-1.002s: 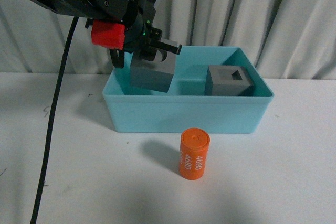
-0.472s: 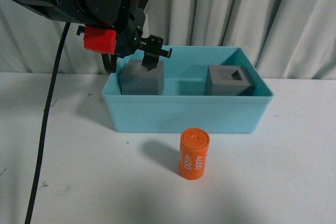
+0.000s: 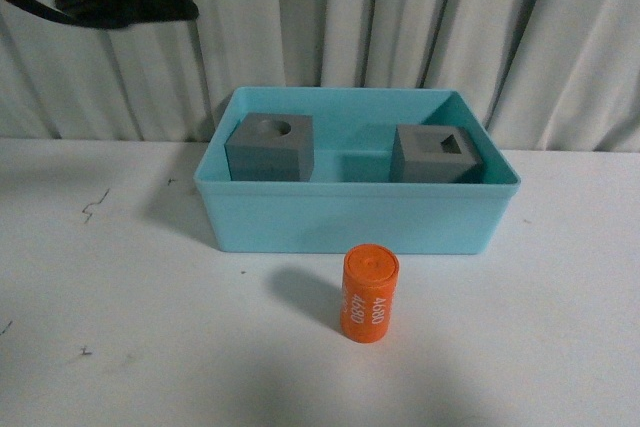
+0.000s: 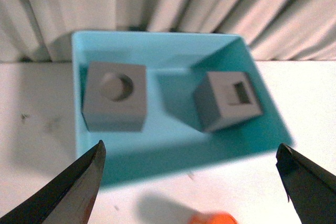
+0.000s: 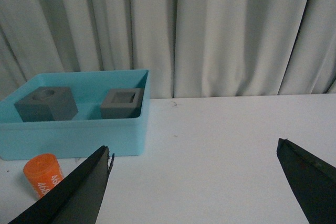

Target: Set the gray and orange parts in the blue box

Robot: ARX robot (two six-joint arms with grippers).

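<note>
Round-hole cube (image 3: 268,147) and square-hole cube (image 3: 438,155) sit apart inside blue box (image 3: 350,212); orange cylinder (image 3: 369,296) stands on white table (image 3: 150,327) (scuffed), just before its front wall. Pale pleated curtain (image 3: 560,37) behind. Left hand (image 4: 189,150), right hand (image 5: 193,148) spread, empty.

Orange cylinder (image 3: 370,296) is showing white digits running sideways, looking like "4680", printed twice; nothing else is reading.

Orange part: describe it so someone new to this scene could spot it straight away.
Find the big light-blue box on the white table. Just in front of its near wall, outside it, a small orange cylinder stands upright. Unlike the round-holed gray cube and the square-holed gray cube inside the box, it is round, bright orange, with white lettering on its side.
</note>
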